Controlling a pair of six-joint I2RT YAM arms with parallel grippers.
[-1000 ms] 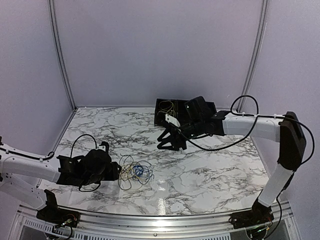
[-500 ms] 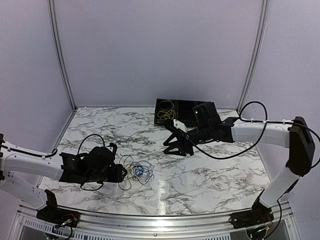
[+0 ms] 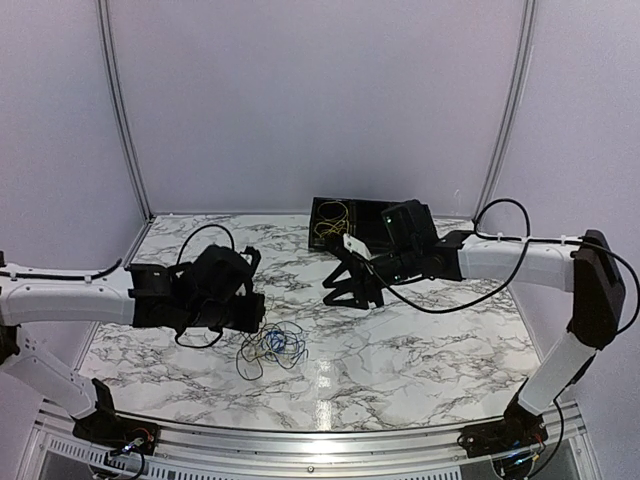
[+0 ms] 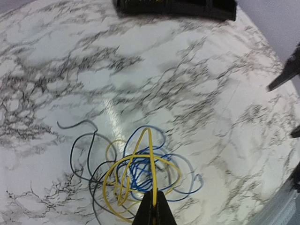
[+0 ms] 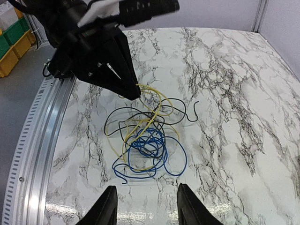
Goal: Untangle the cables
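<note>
Where left fingers (image 4: 149, 212) pinch, yellow cable (image 4: 153, 168) (looped) slants upward.

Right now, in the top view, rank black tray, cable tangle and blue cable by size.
1. black tray, partly hidden by the right arm
2. cable tangle
3. blue cable, inside that tangle

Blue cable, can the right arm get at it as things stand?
Probably yes: the right hand is open and faces the blue cable with nothing between. The left hand, shut on the yellow cable, sits off to one side.
</note>
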